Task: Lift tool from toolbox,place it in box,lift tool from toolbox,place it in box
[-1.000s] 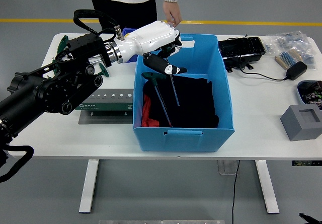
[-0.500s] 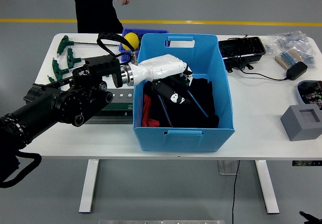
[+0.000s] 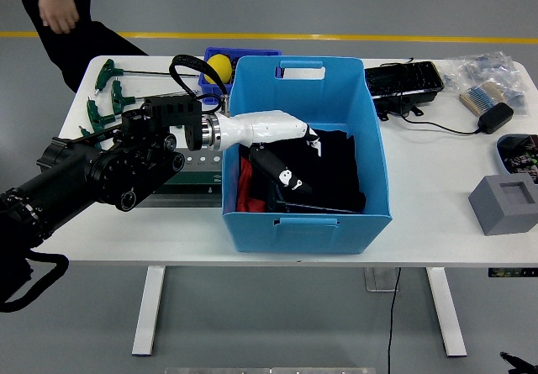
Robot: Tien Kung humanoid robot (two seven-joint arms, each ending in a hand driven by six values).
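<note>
Tools: several green T-handled drivers (image 3: 108, 97) lying on the white table (image 3: 437, 223) at its far left, near the toolbox; more long thin tool shafts (image 3: 307, 209) lying flat inside the box, on dark cloth.
Toolbox: green, low and long (image 3: 189, 175), on the table just left of the box, mostly hidden behind the left arm.
Box: large blue plastic bin (image 3: 370, 151) in the middle of the table, open at the top, with slot handles in the near and far walls; black cloth (image 3: 336, 172) covering its floor, a strip of red (image 3: 243, 187) at the left inner wall.
Left hand: white-shelled, black-fingered (image 3: 282, 151), reaching over the box's left wall and down inside, just above the cloth; fingers loosely extended and pointing down toward the near wall; cannot tell for certain whether they touch a tool, nothing seen clasped.
Left arm: black, bulky, entering from the lower left and crossing above the toolbox.
Right arm: only its black fingertips show, at the lower right corner.
Person: standing at the far left corner beyond the table, dark trousers, one hand (image 3: 60, 13) hanging free with a dark wristband, touching nothing.
Behind box: small blue tray (image 3: 244, 54) with a yellow ball (image 3: 219, 65).
Right side of table: black plastic tray, bagged parts (image 3: 487, 71), black adapter (image 3: 494, 118), grey block (image 3: 504, 203).
</note>
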